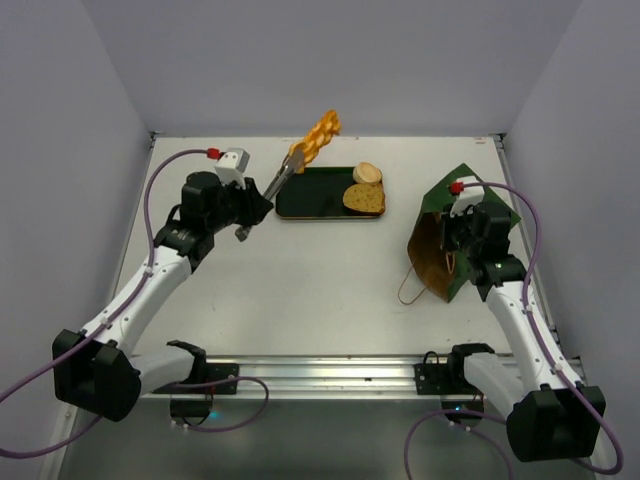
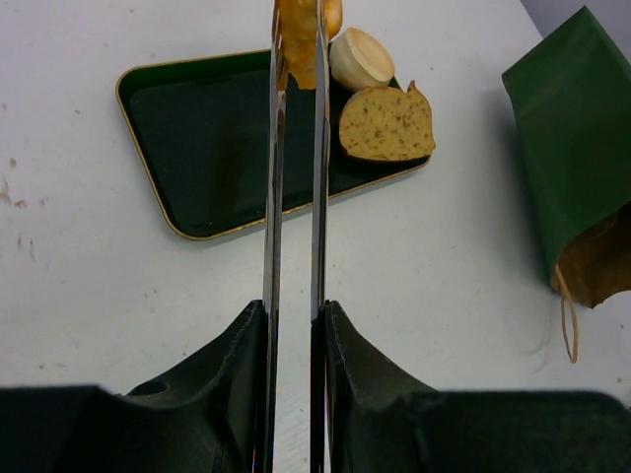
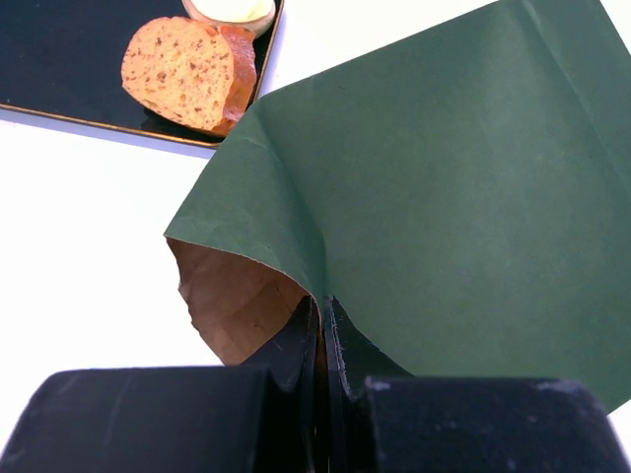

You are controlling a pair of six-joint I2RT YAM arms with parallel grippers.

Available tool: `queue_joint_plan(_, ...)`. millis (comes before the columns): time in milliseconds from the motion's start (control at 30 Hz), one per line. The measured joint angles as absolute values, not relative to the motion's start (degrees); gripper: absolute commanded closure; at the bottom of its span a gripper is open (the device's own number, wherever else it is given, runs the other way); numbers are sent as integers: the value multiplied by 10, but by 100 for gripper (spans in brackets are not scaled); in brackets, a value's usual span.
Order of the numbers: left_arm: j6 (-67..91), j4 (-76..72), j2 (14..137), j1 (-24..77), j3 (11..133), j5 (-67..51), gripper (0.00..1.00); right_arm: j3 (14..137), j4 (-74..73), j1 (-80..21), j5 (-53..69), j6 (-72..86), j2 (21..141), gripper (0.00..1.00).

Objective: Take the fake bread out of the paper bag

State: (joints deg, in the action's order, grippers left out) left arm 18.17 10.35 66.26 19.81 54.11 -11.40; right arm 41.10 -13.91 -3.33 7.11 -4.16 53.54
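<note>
Top external: your left pincer (image 1: 260,202) squeezes tongs (image 1: 283,172) holding braided loaf (image 1: 318,136); lower it onto tray (image 1: 310,198). Your right pincer (image 3: 323,317) seemingly pinches paper bag (image 3: 444,177).

The orange-yellow braided toy loaf (image 1: 318,138) has plaits shaded darker orange. The flat rectangular tray (image 2: 197,148) is dark green with a thin gold rim. The toy toast slice (image 2: 386,125) has a tan, brown-speckled face and a darker brown crust. The round toy bun (image 2: 360,59) has a pale cream face and tan sides. The folded paper bag (image 3: 473,177) is dark green outside and brown kraft inside. The slim metal tongs (image 2: 273,197) are mirror silver. The table (image 1: 300,290) is plain white, and the arm cables (image 1: 150,225) are purple.
</note>
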Motion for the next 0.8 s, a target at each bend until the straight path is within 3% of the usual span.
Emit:
queue_joint_plan(367,144,70,701,107,488,-299,100,411,-138,-33,72,-42,535,100)
queue_joint_plan(800,124,76,752,63,456,-352,100,411,-137,-33,72,-42,531,100)
